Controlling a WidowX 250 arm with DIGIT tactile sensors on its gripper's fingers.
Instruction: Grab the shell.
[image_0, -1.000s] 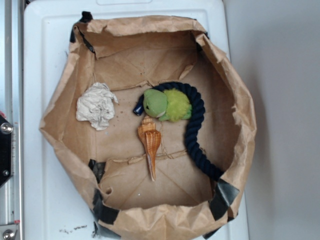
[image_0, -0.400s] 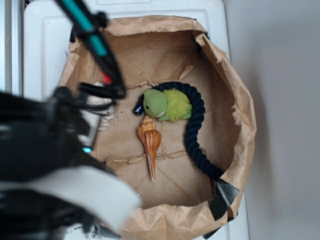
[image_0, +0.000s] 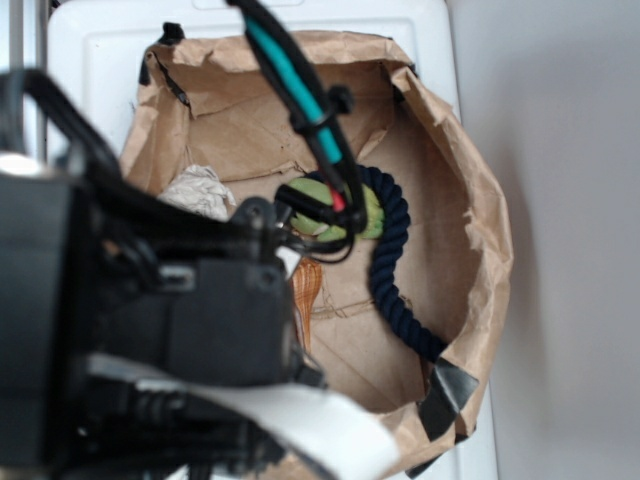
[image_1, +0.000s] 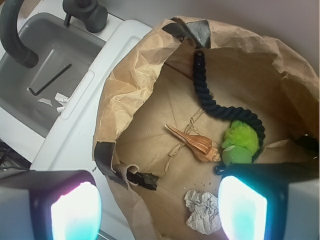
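In the wrist view the gripper (image_1: 155, 207) hangs above the near rim of the paper bag (image_1: 130, 85), its two fingers (image_1: 75, 210) spread wide with nothing between them. On the bag's floor, the shell (image_1: 196, 143) lies mid-floor, pointed tail toward the left wall, the paper ball (image_1: 204, 212) near the closer edge, the green plush toy (image_1: 239, 145) just right of the shell against the dark rope (image_1: 212, 102).

**Colours inside the brown paper basin**

Orange-tan shell (image_1: 194, 143) with paler ribbed bands. Fuzzy lime-green plush toy (image_1: 240, 145). Dark navy twisted rope (image_1: 212, 100). Crumpled white paper ball (image_1: 204, 212). Tan creased paper basin (image_1: 135, 75) patched with black tape (image_1: 192, 30), on a white surface (image_1: 75, 130).
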